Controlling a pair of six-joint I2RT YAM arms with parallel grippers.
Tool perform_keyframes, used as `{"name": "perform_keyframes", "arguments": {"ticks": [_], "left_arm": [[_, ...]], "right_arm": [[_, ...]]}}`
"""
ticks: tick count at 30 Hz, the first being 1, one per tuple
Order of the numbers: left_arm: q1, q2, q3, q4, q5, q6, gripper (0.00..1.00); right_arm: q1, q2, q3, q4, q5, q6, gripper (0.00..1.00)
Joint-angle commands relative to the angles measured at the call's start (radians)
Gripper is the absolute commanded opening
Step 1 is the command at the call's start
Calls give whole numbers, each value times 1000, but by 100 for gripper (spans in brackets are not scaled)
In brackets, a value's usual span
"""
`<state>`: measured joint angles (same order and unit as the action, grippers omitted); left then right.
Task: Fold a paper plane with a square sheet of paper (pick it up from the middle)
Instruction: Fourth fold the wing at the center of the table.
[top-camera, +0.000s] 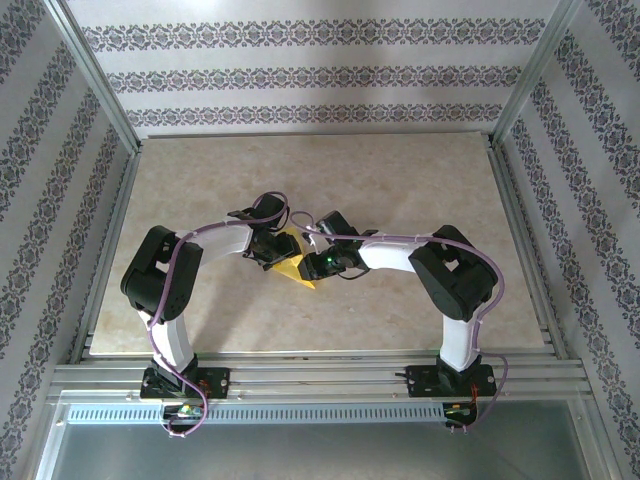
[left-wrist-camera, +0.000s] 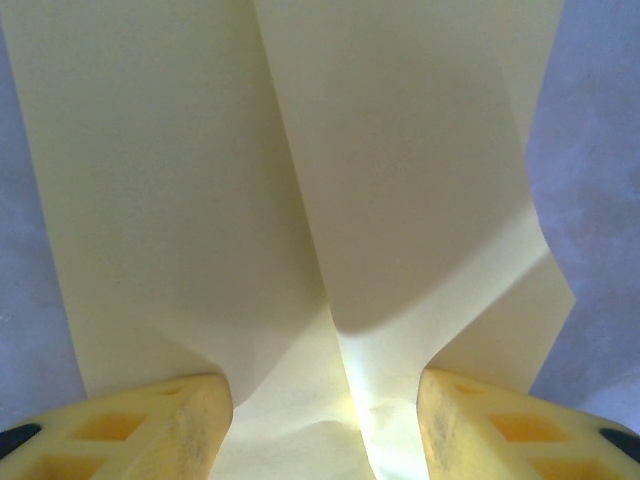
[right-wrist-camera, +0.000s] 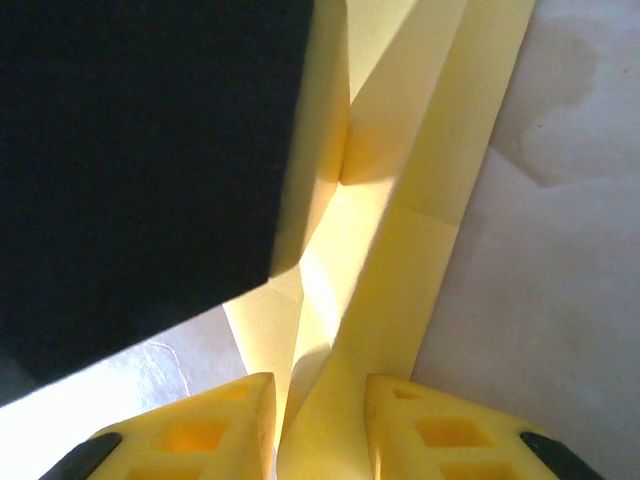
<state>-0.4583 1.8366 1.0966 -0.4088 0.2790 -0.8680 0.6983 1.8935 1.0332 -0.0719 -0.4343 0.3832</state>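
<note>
The paper plane (top-camera: 293, 266) is yellow paper folded into layers, with a sharp point toward the near edge, and it sits between both grippers at mid-table. In the left wrist view its two wings (left-wrist-camera: 190, 190) spread from a centre crease. That crease runs down between my left gripper's (left-wrist-camera: 325, 425) fingers (left-wrist-camera: 170, 430), which stand well apart, open around a bulge of paper. My right gripper (right-wrist-camera: 320, 425) has its fingers (right-wrist-camera: 440, 430) close together on a long folded strip of the plane (right-wrist-camera: 400, 300). From above, the left gripper (top-camera: 272, 250) and right gripper (top-camera: 316, 258) nearly touch.
The beige marbled table top (top-camera: 400, 190) lies around the arms, framed by aluminium rails (top-camera: 320, 375) and patterned walls. A black part of the left arm (right-wrist-camera: 140, 150) looms close on the left of the right wrist view.
</note>
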Motion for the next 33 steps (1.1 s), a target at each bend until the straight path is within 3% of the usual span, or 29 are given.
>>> {"name": "perform_keyframes", "arguments": {"ticks": [1,11,19,28,33], "left_arm": [[-10,107,-60,-93,-57,-6,57],[-11,90,-63,-89,-54,3,57],[-11,65,-65,-70,-38,15,58],[-11,71,-71,-71,-46,12,58],[-10,70,-67,-73,-46,13,57]], "right_arm": [[5,26,12,-22,34,-25,27],[-53,51,-15,31,-133,2,17],[-79,71,-22,64,-215,28,20],[-90,84,-22,77,-238,73,24],[-95,100,-20,72,-239,91,19]]}}
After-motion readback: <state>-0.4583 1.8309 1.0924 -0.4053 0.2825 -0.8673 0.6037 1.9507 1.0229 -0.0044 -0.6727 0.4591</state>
